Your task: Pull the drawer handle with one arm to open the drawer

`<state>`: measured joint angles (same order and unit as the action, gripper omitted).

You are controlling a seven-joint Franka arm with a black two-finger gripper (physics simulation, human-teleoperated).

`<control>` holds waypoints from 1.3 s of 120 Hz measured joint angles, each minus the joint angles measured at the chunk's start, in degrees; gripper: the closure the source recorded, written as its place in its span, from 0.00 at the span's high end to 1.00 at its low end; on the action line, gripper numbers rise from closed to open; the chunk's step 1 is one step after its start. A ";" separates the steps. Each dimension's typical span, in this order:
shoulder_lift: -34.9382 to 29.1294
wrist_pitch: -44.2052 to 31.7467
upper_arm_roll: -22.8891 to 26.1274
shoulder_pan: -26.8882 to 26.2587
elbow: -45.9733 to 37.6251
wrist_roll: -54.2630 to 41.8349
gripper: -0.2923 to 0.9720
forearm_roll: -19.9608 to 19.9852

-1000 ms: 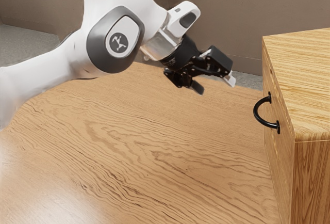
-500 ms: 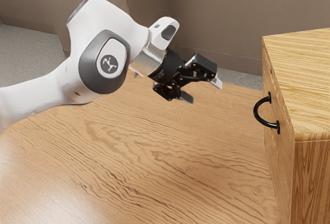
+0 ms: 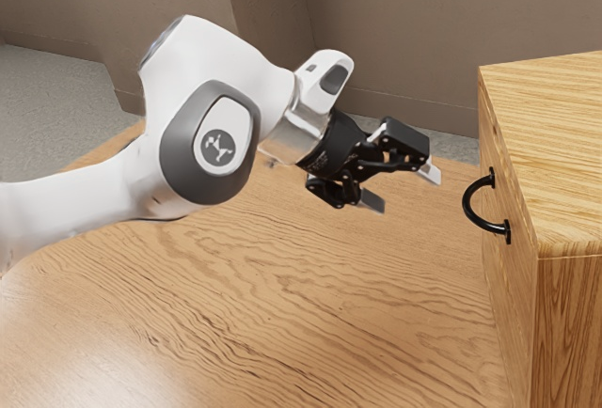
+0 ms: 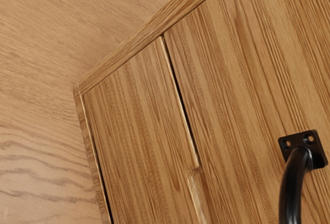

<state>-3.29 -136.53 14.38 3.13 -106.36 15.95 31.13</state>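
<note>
Line up wide-open, empty gripper (image 3: pixel 403 188) with black handle (image 3: pixel 473 207) on drawer (image 3: pixel 500 272) at the exterior view's right, straddle loop squarely, then close and pull straight out.

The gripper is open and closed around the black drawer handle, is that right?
No. The exterior view shows the gripper open but apart from the handle, in the air on that view's left of it.

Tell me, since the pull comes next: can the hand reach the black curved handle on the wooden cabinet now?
Probably yes: the open hand faces the black curved handle, with nothing standing between them over the wooden table.
</note>
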 joint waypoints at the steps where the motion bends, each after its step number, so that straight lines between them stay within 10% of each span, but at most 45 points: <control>1: 0.08 -0.03 0.12 0.07 0.05 0.01 0.77 0.01; 90: 2.31 -0.82 1.63 -2.76 -0.52 0.70 0.77 -0.42; 133: -15.04 2.42 -19.00 0.60 -14.69 -0.54 0.77 -1.54; 156: -14.79 22.13 -10.88 3.78 5.09 -2.08 0.77 -24.20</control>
<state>-18.07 -114.40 3.50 6.91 -101.27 13.87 6.93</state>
